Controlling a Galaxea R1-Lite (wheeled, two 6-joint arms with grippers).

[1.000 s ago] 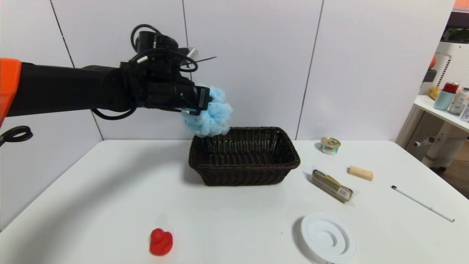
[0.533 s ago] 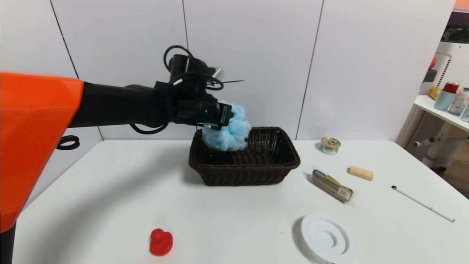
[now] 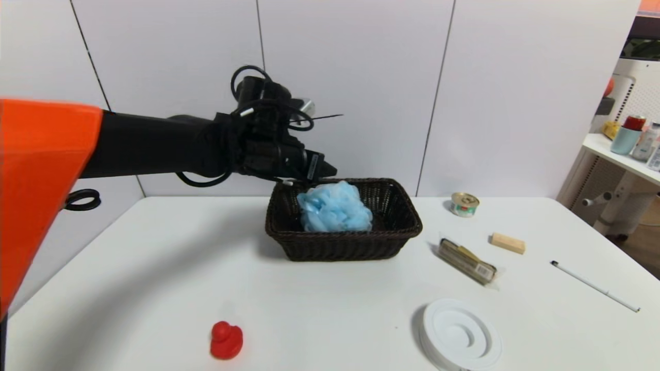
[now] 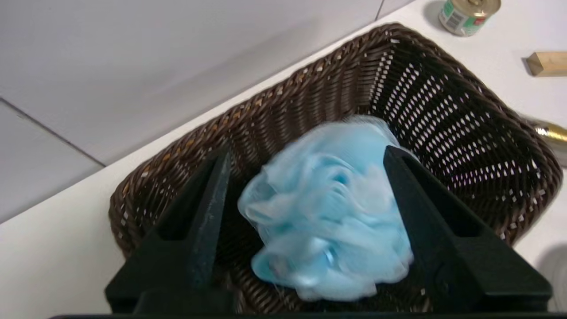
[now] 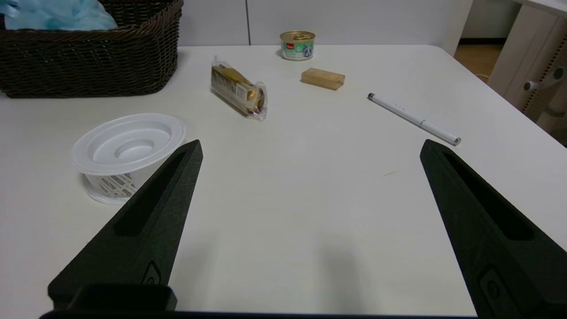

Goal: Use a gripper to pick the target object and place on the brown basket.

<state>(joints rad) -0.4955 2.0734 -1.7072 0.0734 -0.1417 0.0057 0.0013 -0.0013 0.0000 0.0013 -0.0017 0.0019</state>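
Note:
The light blue bath puff (image 3: pixel 335 207) lies inside the brown basket (image 3: pixel 397 234) at the table's back centre. My left gripper (image 3: pixel 322 170) hovers open above the basket, apart from the puff. In the left wrist view the puff (image 4: pixel 325 208) sits between and below the spread fingers (image 4: pixel 208 212), inside the basket (image 4: pixel 465 115). My right gripper (image 5: pixel 310 150) is open and empty over bare table near the front right; it does not show in the head view. The basket (image 5: pixel 88 62) and puff (image 5: pixel 53 15) show far off in the right wrist view.
A red rubber duck (image 3: pixel 226 340) sits front left. A white round tub (image 3: pixel 459 335), a wrapped snack pack (image 3: pixel 466 260), a wooden block (image 3: pixel 508 243), a small tin (image 3: pixel 464 204) and a white pen (image 3: pixel 593 286) lie on the right half.
The left gripper carried the puff right and down over the basket, then opened. The puff dropped into the basket.

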